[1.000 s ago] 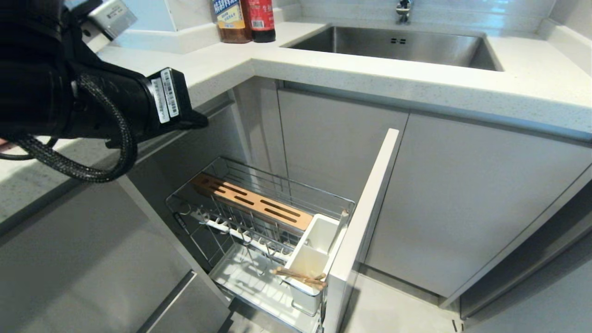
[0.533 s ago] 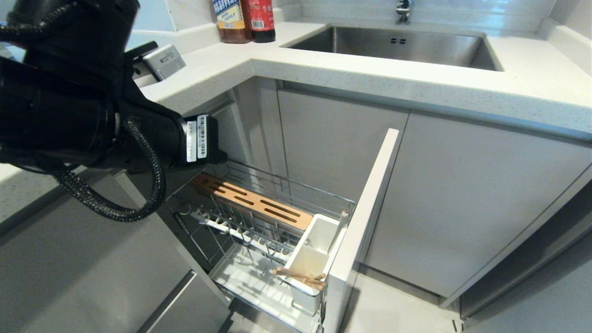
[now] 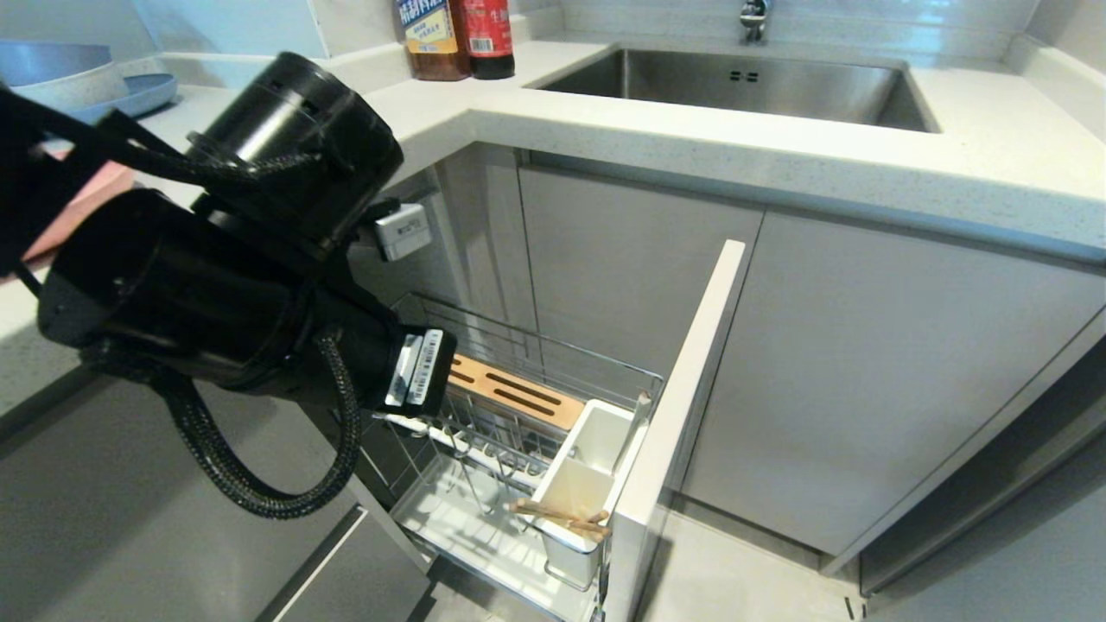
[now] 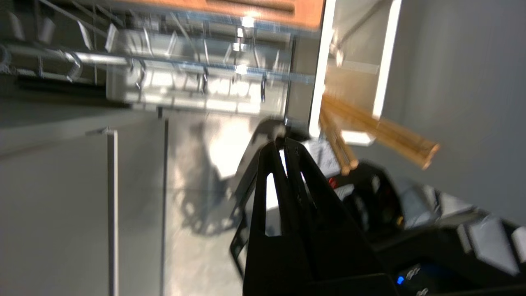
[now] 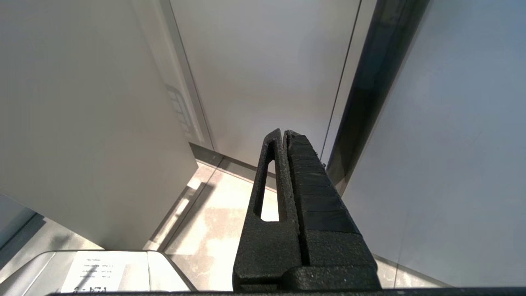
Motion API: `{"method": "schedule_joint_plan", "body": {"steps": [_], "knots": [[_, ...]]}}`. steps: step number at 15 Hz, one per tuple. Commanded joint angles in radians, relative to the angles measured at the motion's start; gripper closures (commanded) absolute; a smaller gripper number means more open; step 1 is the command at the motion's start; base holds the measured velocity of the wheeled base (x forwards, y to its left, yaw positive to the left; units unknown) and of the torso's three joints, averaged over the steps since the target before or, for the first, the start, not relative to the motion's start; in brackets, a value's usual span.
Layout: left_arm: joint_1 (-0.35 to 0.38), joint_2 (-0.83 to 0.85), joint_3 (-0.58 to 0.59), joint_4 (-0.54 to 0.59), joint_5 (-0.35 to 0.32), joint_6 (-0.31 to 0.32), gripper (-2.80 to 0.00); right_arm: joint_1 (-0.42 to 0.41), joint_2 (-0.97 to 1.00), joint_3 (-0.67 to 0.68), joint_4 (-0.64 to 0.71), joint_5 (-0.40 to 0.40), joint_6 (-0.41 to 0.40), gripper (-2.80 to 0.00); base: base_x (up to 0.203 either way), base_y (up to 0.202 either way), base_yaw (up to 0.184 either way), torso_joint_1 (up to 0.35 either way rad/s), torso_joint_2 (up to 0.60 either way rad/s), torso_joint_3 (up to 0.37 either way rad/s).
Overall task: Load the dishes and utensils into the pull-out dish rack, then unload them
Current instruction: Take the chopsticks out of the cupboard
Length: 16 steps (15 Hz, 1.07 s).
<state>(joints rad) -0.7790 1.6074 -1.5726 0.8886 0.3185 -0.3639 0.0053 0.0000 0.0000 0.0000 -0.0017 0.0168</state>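
A pale speckled counter (image 3: 691, 130) carries two bottles (image 3: 456, 36), stacked blue dishes (image 3: 82, 82), and a pink plate (image 3: 78, 207) at its left.

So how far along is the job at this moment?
Chopsticks lean out of the rack's white cup, and a fork stands behind. The left gripper, fingers shut and empty, hangs over the rack. A pink dish sits on the counter. Whether loading or unloading, I cannot tell.
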Motion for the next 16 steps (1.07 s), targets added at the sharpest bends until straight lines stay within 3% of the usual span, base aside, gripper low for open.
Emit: {"method": "schedule_joint_plan", "body": {"steps": [1, 2, 3, 10, 12, 16], "knots": [[-0.017, 0.043, -0.003, 0.018, 0.002, -0.002, 0.00, 0.001, 0.000, 0.002, 0.000, 0.000, 0.000, 0.00, 0.000, 0.000, 0.000, 0.000, 0.00, 0.000], [-0.023, 0.052, -0.001, 0.019, 0.001, -0.003, 0.00, 0.001, 0.000, 0.002, 0.000, 0.000, 0.000, 0.00, 0.000, 0.000, 0.000, 0.000, 0.00, 0.000], [-0.026, 0.061, -0.003, 0.020, 0.001, -0.003, -2.80, 0.001, 0.000, 0.002, 0.000, 0.000, 0.000, 0.00, 0.000, 0.000, 0.000, 0.000, 0.00, 0.000], [-0.044, 0.100, -0.010, 0.051, -0.007, -0.023, -2.80, 0.001, 0.000, 0.002, 0.000, 0.000, 0.000, 0.00, 0.000, 0.000, 0.000, 0.000, 0.00, 0.000], [-0.056, 0.127, -0.047, 0.095, -0.035, -0.091, -2.80, 0.001, 0.000, 0.002, -0.001, 0.000, 0.000, 0.00, 0.000, 0.000, 0.000, 0.000, 0.00, 0.000], [-0.075, 0.179, -0.080, 0.129, -0.096, -0.160, -2.80, 0.001, 0.000, 0.002, 0.000, 0.000, 0.000, 0.00, 0.000, 0.000, 0.000, 0.000, 0.00, 0.000]]}}
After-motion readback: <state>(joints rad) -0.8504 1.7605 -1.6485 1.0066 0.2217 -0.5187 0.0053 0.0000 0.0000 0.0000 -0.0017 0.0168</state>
